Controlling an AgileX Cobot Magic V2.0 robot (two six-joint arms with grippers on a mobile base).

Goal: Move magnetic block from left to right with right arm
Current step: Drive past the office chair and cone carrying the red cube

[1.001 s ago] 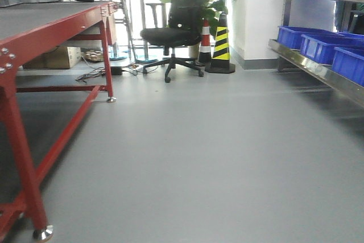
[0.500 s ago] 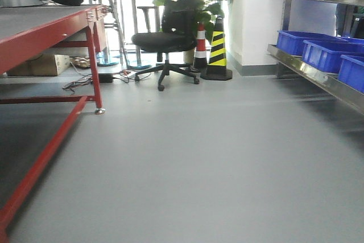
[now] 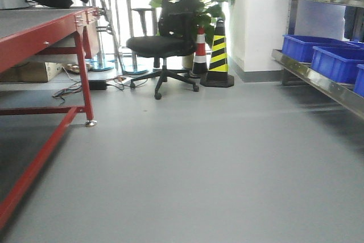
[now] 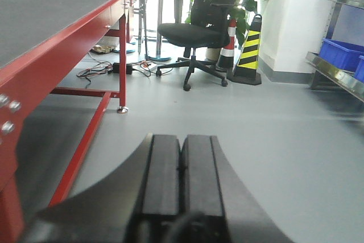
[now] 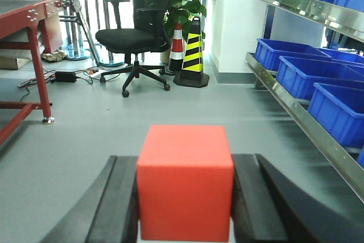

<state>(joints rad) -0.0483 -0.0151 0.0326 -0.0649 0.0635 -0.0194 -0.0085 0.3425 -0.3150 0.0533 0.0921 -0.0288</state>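
The magnetic block (image 5: 185, 183), a plain red cube, fills the bottom middle of the right wrist view. My right gripper (image 5: 185, 166) is shut on it, one black finger pressed against each side face, holding it above the grey floor. In the left wrist view my left gripper (image 4: 181, 146) is shut, its two black pads touching with nothing between them. Neither gripper nor the block shows in the front-facing view.
A red-framed table (image 3: 40, 32) stands on the left. Ahead are a black office chair (image 3: 162, 44), striped traffic cones (image 3: 218, 55) and a plant. A metal shelf with blue bins (image 3: 335, 61) runs along the right. Cables (image 3: 74, 88) lie under the table.
The front view has shifted: the red table has slid left and farther out of frame, the chair and cones now sit lower. The base is moving.
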